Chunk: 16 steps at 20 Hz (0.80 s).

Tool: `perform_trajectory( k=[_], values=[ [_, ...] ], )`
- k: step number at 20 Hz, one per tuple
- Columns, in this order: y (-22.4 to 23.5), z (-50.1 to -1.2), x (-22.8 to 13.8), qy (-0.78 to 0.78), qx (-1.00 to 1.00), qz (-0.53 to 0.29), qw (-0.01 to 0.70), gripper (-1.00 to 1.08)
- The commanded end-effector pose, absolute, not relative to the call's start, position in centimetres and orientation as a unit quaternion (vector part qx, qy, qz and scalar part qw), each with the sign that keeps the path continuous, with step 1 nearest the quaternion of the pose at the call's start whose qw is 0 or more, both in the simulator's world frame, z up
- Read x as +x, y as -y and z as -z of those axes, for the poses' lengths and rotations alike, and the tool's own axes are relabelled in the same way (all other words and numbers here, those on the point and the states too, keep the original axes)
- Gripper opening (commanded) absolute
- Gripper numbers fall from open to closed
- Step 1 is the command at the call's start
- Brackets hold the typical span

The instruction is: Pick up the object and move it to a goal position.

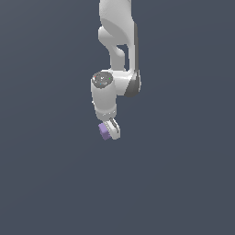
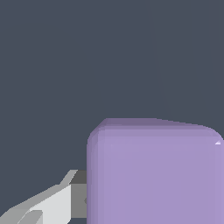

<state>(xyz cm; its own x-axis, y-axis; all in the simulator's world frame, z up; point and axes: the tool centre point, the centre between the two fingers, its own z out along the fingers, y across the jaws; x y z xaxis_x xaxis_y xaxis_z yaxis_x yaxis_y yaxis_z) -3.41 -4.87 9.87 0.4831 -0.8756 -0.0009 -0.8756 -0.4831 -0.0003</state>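
Note:
The object, a small light-purple cube (image 1: 103,131), sits at the tip of my white gripper (image 1: 109,130) below the arm, in the middle of the exterior view. The gripper is shut on it, with its white body (image 1: 113,128) showing on the cube's right side in that view. In the wrist view the cube (image 2: 157,175) fills much of the picture, very close to the camera, and one grey-white finger (image 2: 52,203) presses against its side. The other finger is hidden behind the cube. No goal marker shows in either view.
A plain dark grey-blue surface (image 1: 183,183) fills the background in both views. The white arm (image 1: 117,41) comes down from the top of the exterior view.

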Motion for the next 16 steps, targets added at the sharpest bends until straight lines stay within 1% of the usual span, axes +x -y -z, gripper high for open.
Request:
perform_trajectory(
  k=[1,7,16],
  values=[
    [4.3,-11.6,-3.8,-0.508,-0.861,0.000,0.001,-1.00],
    [2.5,-17.0,-5.3,-0.509,-0.861,0.000,0.000,-1.00],
    [-0.5,-26.6,-7.7,-0.509,-0.861,0.001,-0.001,-1.00]
  ],
)
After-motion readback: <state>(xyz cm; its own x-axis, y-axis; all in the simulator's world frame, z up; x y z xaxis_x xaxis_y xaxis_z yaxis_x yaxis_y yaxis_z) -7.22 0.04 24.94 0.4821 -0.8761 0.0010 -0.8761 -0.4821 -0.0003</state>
